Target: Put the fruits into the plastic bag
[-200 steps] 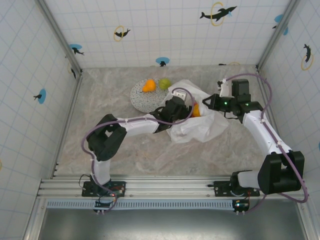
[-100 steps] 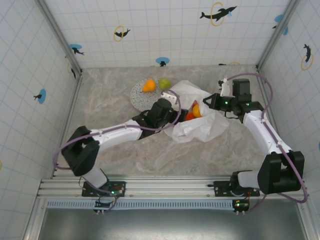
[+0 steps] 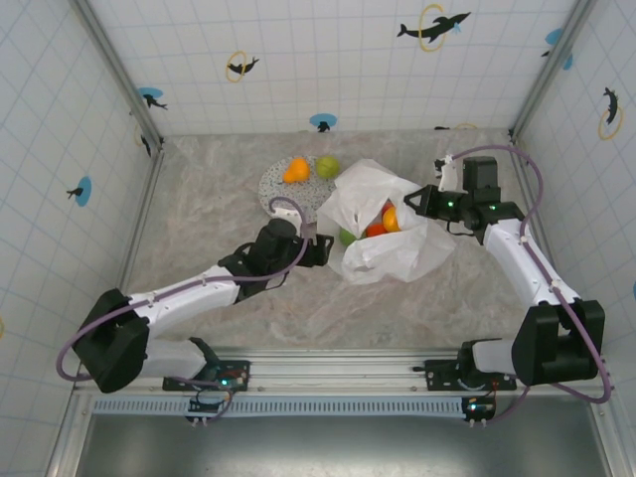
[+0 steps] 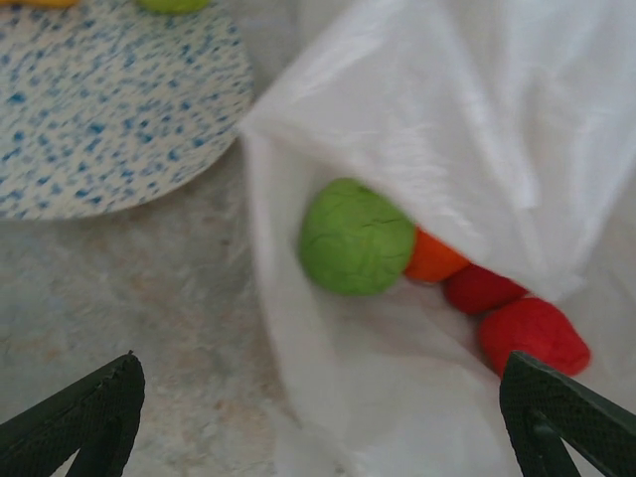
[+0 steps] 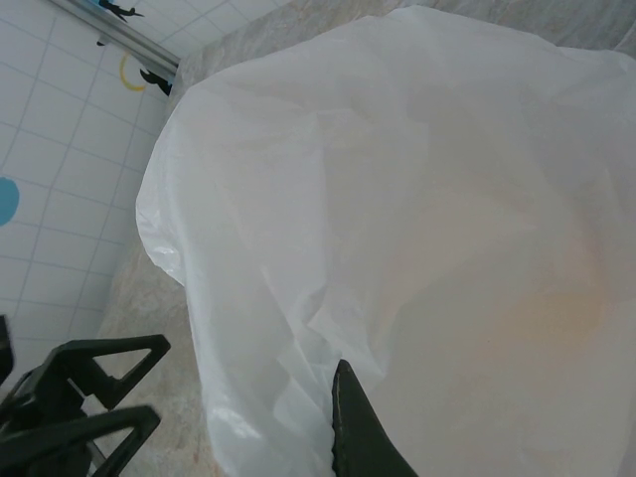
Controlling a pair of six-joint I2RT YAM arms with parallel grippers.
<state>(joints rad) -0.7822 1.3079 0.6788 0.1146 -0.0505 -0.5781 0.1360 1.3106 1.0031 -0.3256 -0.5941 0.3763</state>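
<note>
Black and spread wide, your left end effector (image 3: pixel 323 248) sits empty just left of the plastic bag (image 3: pixel 397 253). Bag mouth shows green fruit (image 4: pixel 356 237), orange fruit (image 4: pixel 434 258), red fruits (image 4: pixel 532 333). Right end effector (image 3: pixel 415 204) is clamped on the bag's right rim. Beyond the bag's left: plate (image 3: pixel 278 204) with yellow-orange fruit (image 3: pixel 295 170) and second green fruit (image 3: pixel 327 165).

The plastic bag (image 3: pixel 388 234), white, thin and crinkled, lies slumped with its mouth gaping toward the left. Just inside the mouth sits a round green fruit (image 4: pixel 355 237) with an orange fruit (image 4: pixel 434 258) touching it, and two red fruits (image 4: pixel 532 333) lie in a row beyond. A yellow-orange fruit (image 3: pixel 295 170) and a pale green fruit (image 3: pixel 327 165) rest side by side on the far rim of the speckled plate (image 3: pixel 278 199), near the bag
</note>
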